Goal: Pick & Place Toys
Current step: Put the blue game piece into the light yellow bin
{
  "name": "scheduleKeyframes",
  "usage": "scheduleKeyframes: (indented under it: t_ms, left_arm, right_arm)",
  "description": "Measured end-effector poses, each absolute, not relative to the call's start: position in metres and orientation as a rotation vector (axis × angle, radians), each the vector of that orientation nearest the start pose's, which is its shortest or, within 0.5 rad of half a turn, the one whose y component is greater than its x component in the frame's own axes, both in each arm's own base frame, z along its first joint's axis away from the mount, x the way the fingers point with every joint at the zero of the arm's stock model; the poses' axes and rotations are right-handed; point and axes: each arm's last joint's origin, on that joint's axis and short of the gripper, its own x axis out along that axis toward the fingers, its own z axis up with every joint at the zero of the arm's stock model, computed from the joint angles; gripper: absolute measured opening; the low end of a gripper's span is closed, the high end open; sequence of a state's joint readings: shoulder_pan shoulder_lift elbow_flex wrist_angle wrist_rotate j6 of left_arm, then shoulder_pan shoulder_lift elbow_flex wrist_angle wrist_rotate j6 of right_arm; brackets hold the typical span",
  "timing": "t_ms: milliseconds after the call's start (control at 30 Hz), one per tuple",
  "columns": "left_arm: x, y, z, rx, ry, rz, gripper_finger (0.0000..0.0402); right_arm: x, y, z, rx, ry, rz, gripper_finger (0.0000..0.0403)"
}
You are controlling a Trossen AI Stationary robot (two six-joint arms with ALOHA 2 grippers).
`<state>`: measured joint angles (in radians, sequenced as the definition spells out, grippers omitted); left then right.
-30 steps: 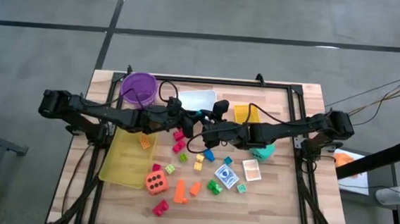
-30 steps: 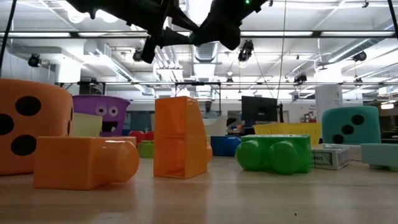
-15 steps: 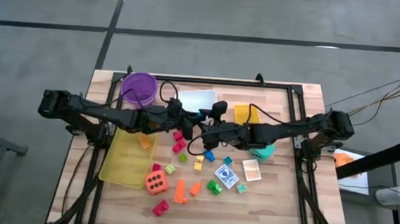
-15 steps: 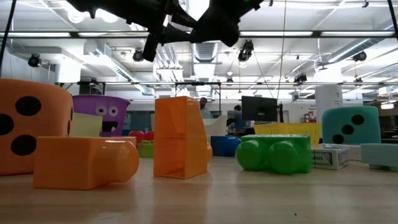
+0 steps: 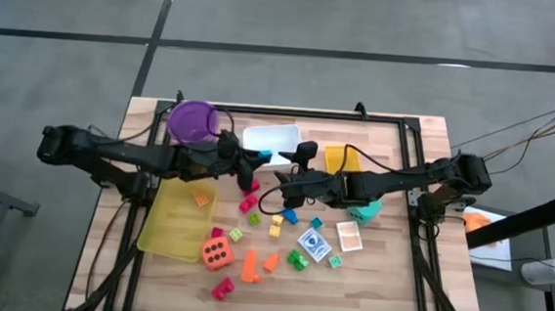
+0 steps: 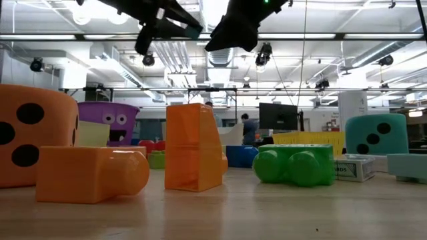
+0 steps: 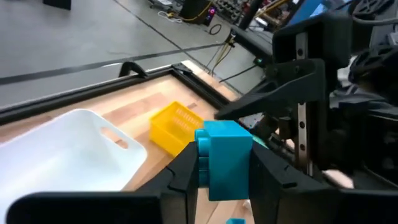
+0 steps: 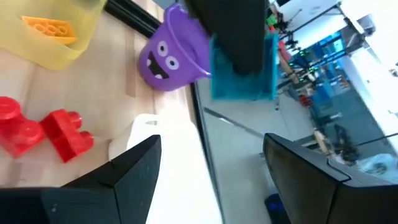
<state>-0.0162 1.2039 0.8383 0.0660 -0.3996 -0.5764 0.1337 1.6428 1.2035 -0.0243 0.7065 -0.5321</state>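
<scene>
The left gripper [image 7: 221, 180] is squeezing a blue block [image 7: 224, 158] between its two fingers, up in the air. In the high view, this gripper [image 5: 255, 158] is hanging over the near edge of the white tray [image 5: 277, 136], with the blue block [image 5: 262, 155] at its tip. The purple bowl [image 5: 193, 121] is sitting just beside the white tray.

The right gripper [image 5: 281, 190] is in the middle of the table, close to the left one, and it is holding nothing. Its fingers [image 8: 134, 171] are standing wide apart. It is facing the blue block [image 8: 242, 68].

The other toys are lying on the wood. Two red blocks [image 5: 249, 197] are sitting just below the left gripper. An orange die [image 5: 216, 253] is lying by the yellow tray [image 5: 170, 228], and one orange block [image 5: 201, 198] is lying inside that tray. A teal die [image 5: 366, 212] is resting under the right arm. Two cards [image 5: 315, 243] are lying near a green block [image 5: 298, 260].
</scene>
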Motion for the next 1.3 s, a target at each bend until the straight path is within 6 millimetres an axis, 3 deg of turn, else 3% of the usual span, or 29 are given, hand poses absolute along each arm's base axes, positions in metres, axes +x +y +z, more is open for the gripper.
scheduleKeyframes:
  t_ms: [300,467,633,833,1033,1300]
  left_arm:
    - [0.220,0.008,0.297,-0.358,0.384,0.481,0.0091]
    - [0.198,0.007,0.299,-0.346,0.469,0.466,0.0091]
    - [0.182,0.004,0.296,-0.353,0.579,0.392,0.0091]
    - [0.166,0.001,0.286,-0.443,0.758,0.331,0.0091]
    - [0.148,-0.001,0.279,-0.559,0.968,0.389,0.0091]
    - [0.138,-0.001,0.265,-0.571,1.115,0.461,0.0091]
  right_arm:
    - [0.346,0.031,0.277,-0.522,0.525,-0.291,0.0281]
    - [0.318,0.027,0.272,-0.439,0.497,-0.304,0.0281]
    - [0.287,0.023,0.268,-0.272,0.352,-0.218,0.0281]
    - [0.257,0.019,0.257,-0.171,0.326,-0.233,0.0281]
    - [0.245,0.018,0.245,-0.105,0.338,-0.246,0.0281]
    - [0.243,0.017,0.240,-0.085,0.354,-0.250,0.0281]
